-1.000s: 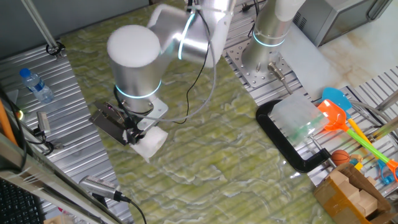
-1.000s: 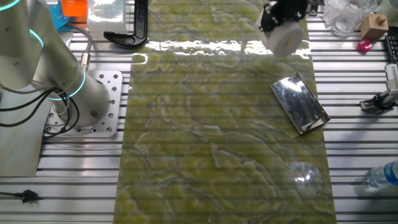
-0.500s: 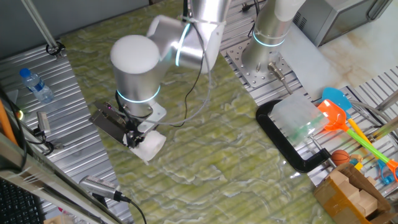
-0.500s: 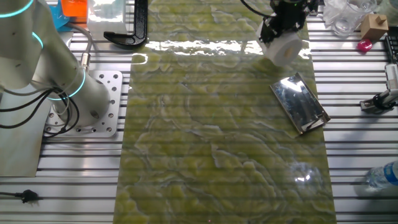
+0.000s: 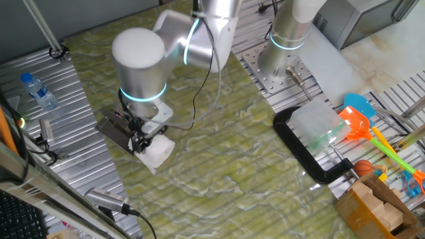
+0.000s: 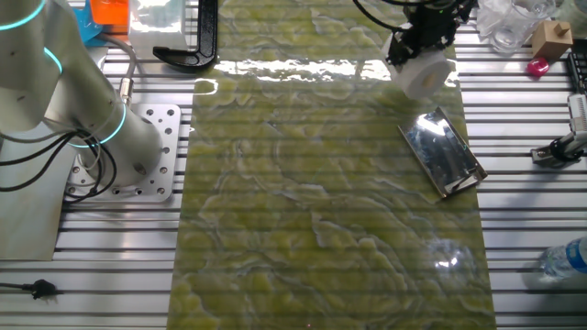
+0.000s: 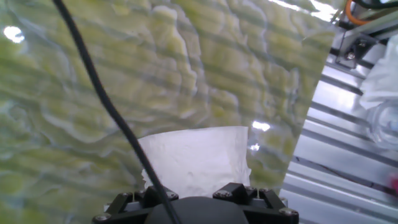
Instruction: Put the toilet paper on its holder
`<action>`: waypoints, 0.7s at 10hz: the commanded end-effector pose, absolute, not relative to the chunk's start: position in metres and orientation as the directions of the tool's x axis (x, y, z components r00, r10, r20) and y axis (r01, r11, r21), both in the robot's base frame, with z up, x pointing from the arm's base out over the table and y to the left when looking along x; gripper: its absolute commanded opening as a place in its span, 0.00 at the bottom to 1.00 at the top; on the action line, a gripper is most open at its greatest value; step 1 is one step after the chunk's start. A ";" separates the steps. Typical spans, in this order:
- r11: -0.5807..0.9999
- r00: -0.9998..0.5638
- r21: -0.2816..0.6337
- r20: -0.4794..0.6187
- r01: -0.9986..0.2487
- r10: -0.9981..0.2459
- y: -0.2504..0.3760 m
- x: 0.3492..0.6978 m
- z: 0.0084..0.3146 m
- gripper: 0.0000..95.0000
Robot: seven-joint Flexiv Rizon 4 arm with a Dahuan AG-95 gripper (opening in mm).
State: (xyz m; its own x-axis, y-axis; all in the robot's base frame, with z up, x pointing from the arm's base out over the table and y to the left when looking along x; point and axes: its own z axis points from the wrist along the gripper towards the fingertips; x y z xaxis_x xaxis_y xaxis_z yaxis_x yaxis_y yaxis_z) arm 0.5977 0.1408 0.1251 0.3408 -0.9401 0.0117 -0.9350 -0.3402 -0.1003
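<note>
The toilet paper (image 5: 158, 149) is a white roll held in my gripper (image 5: 142, 141). It also shows in the other fixed view (image 6: 425, 75) and in the hand view (image 7: 194, 160), just ahead of my gripper (image 7: 196, 186). The holder (image 5: 115, 129) is a dark shiny plate lying flat on the mat, right beside the roll. In the other fixed view the holder (image 6: 442, 151) lies a little below the roll, and my gripper (image 6: 413, 50) sits above the roll. The roll hangs well above the mat next to the holder's end. The holder's rod is not clear to see.
A clear water bottle (image 5: 37, 90) lies at the left on the metal table. A big black C-shaped clamp (image 5: 302, 156) lies at the right, also in the other fixed view (image 6: 188, 46). Toys and a box (image 5: 375, 199) crowd the right edge. A cable (image 7: 106, 106) crosses the hand view.
My arm has shifted the roll a little, down and toward the holder. The holder has not moved.
</note>
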 end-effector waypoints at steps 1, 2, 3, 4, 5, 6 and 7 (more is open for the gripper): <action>-0.342 0.346 -0.104 -0.015 -0.934 -0.938 0.140 0.601 0.120 0.00; -0.342 0.346 -0.105 -0.022 -0.934 -0.938 0.140 0.602 0.120 0.00; -0.342 0.346 -0.104 -0.022 -0.934 -0.938 0.140 0.602 0.119 0.00; -0.343 0.347 -0.105 -0.024 -0.933 -0.938 0.140 0.602 0.118 0.00; -0.343 0.347 -0.106 -0.026 -0.933 -0.937 0.139 0.602 0.116 0.00; -0.345 0.351 -0.110 -0.038 -0.932 -0.936 0.138 0.602 0.113 0.00; -0.343 0.350 -0.114 -0.052 -0.932 -0.935 0.138 0.603 0.112 0.00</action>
